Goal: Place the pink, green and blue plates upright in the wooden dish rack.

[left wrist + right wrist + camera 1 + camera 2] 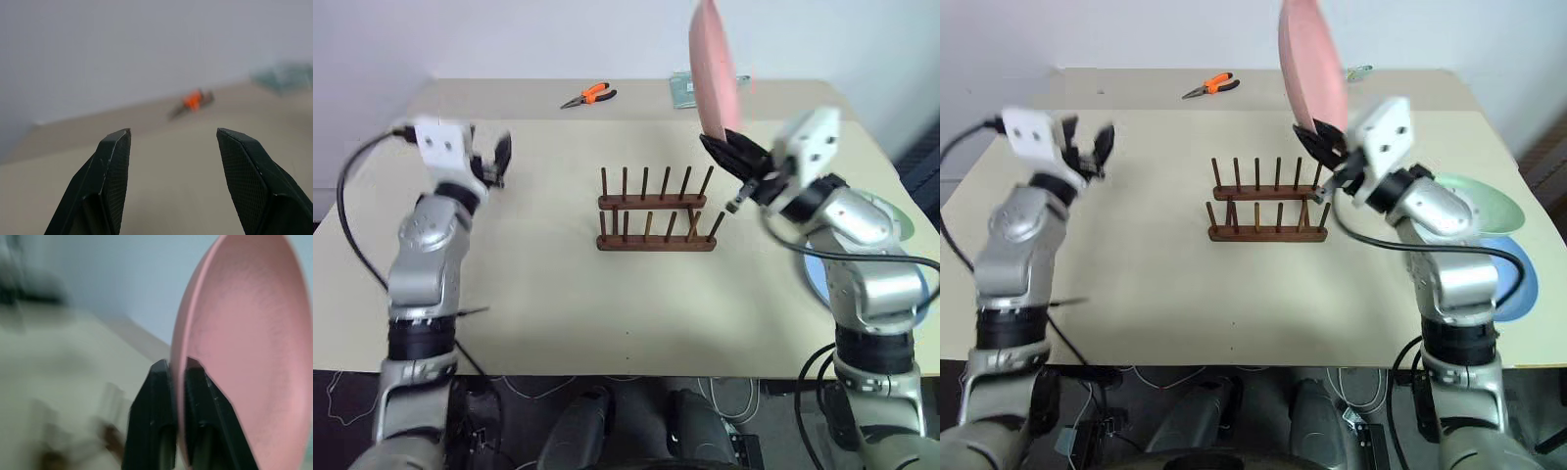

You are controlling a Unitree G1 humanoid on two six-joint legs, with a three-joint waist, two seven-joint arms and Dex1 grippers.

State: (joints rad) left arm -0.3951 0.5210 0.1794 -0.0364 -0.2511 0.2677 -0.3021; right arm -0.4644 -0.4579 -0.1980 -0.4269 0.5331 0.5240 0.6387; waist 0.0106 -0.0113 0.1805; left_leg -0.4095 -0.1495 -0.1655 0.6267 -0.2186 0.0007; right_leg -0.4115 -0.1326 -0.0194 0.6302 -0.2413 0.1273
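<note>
A blue plate (1518, 279) and a green plate (1484, 206) are lying flat near the front right edge of a beige table (548, 294), the green one overlapping the far side of the blue. Just beyond them the right gripper (1324, 143) is holding a pink plate (1310, 64) upright on its edge, its fingers (161, 396) pinched tight on the lower rim, one on each side, so the plate is standing tall above the table with its face turned sideways. The wooden dish rack (656, 223) is sitting at mid-table, just left of that gripper, with no plate in it; its long axis is running left to right, two parallel bars each carrying six pegs pointing up. Well apart on the left, the left gripper (495, 157) is hanging in the air with its jaws spread and nothing between them. Farther back, one pair of orange-handled pliers (588, 96) is lying near the table's far edge, and a small greenish object (683, 90) is lying behind the pink plate. A plain pale wall is closing the scene.
</note>
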